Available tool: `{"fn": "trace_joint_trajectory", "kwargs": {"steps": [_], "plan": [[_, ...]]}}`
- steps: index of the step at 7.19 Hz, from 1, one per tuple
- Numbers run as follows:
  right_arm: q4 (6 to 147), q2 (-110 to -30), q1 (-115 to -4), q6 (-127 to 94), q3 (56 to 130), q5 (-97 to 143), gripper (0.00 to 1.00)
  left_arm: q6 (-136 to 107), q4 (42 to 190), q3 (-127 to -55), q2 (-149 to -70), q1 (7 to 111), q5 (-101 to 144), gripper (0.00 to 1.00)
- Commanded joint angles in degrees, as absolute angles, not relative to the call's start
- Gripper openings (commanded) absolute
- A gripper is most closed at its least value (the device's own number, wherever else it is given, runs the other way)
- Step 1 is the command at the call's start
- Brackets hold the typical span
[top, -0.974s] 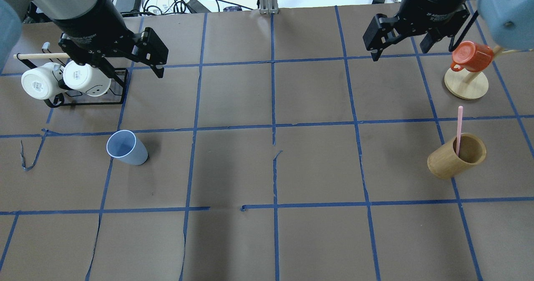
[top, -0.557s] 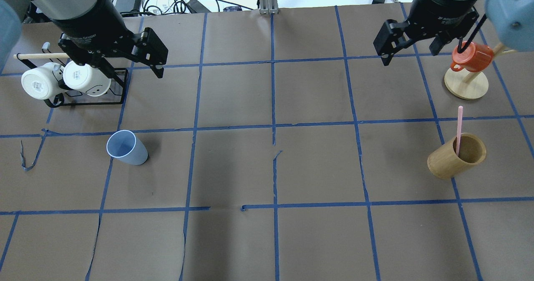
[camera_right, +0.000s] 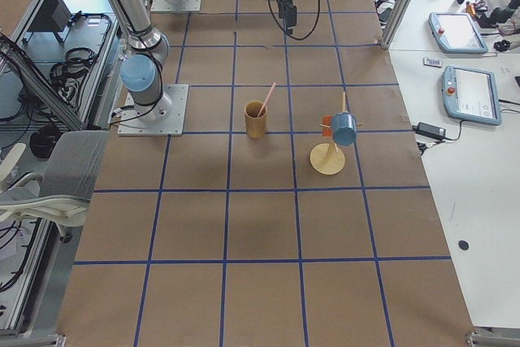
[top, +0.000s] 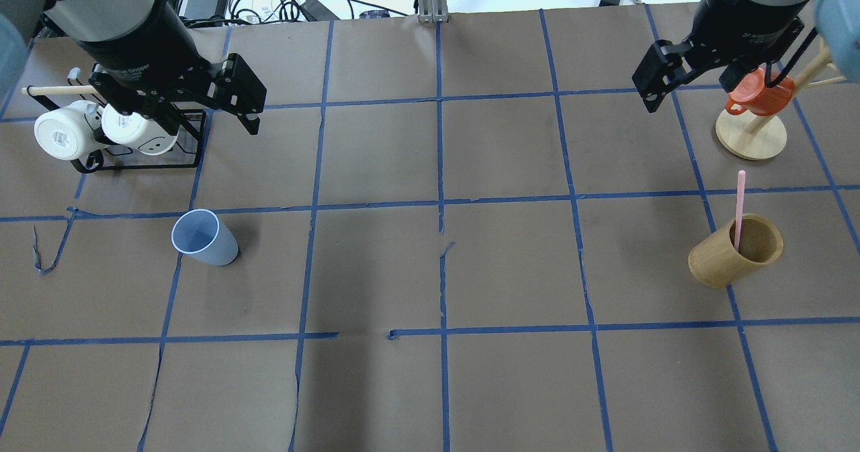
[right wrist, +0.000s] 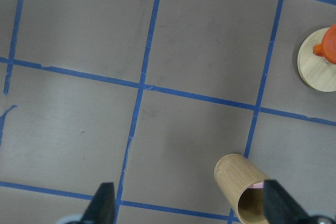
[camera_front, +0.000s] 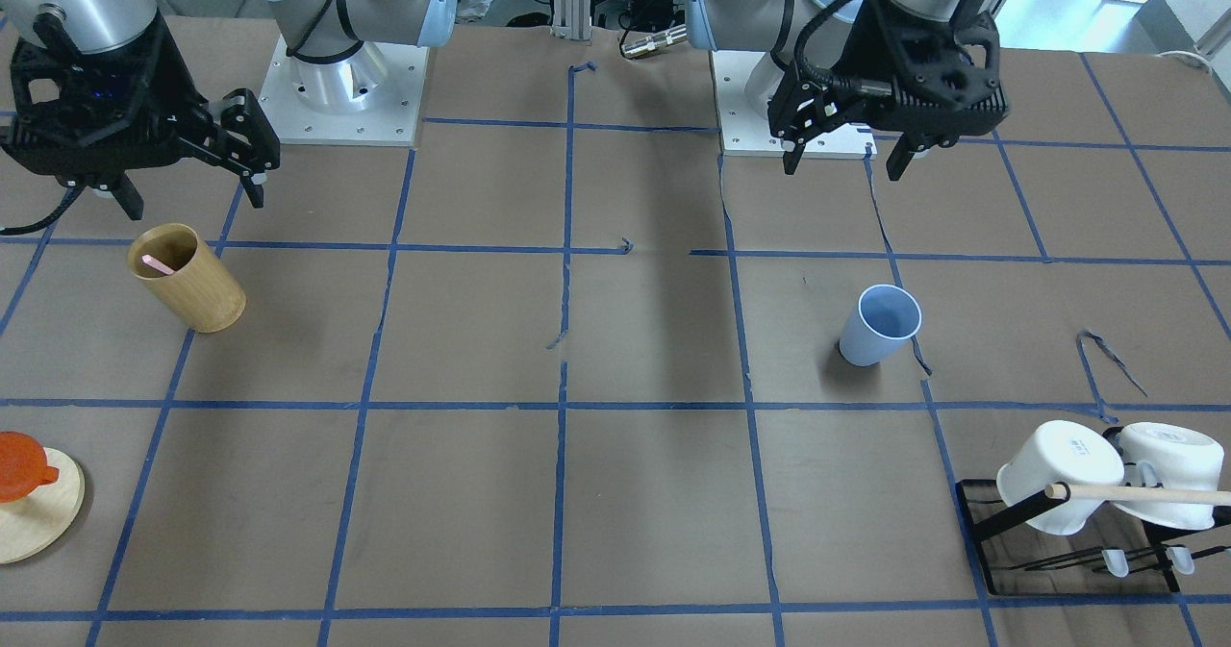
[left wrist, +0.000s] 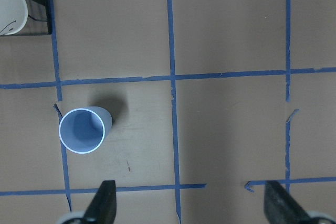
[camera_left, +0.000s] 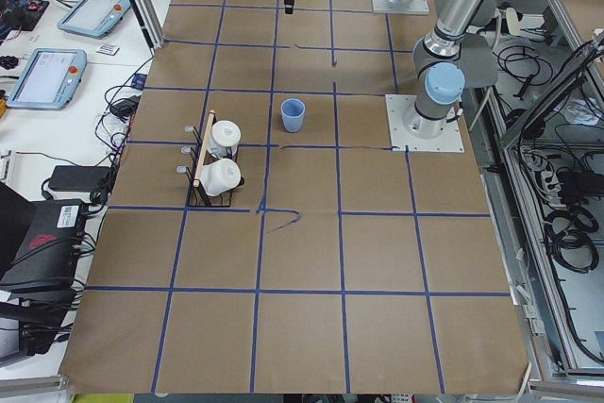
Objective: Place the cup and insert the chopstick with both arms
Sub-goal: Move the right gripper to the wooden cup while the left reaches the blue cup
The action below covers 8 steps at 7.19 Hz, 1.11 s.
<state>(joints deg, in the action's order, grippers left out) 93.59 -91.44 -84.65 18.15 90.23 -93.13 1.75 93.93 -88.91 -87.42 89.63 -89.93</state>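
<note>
The light-blue cup (top: 201, 237) stands upright on the table's left side; it also shows in the front view (camera_front: 880, 325) and low left in the left wrist view (left wrist: 82, 130). A pink chopstick (top: 740, 203) leans in a tan wooden cylinder (top: 729, 257) on the right, and shows in the front view (camera_front: 157, 264). My left gripper (top: 191, 119) is open and empty, high above the table near the cup. My right gripper (top: 692, 96) is open and empty, high above the table near the cylinder.
A black rack (top: 134, 160) with two white mugs (top: 60, 133) and a wooden rod stands at the far left. An orange mug (top: 759, 93) hangs on a wooden stand (top: 750, 140) at the far right. Blue tape lines grid the brown table.
My right gripper has moved right, toward the orange mug and stand. My left gripper has shifted slightly. The cup, chopstick and cylinder have not moved.
</note>
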Motion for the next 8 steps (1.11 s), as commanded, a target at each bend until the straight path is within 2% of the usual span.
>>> {"fn": "trace_joint_trajectory", "kwargs": {"steps": [1,3,5,8], "plan": [[93.96,-91.50,-81.84,21.78,90.96,-93.16,1.00,3.67,92.74,-96.81,-88.68,87.03,-91.22,1.00],[95.70,-91.67,-73.70,29.77,95.59,-91.15,1.00,13.32,77.77,-109.45,-89.21,79.15,-94.22,0.97],[102.19,-92.46,-72.25,40.92,99.39,-91.23,1.00,16.86,65.37,-119.84,-90.96,74.45,-94.39,0.90],[108.95,-93.43,-69.62,49.02,107.46,-90.44,1.00,16.96,59.86,-121.11,-93.34,74.53,-94.31,0.79]]}}
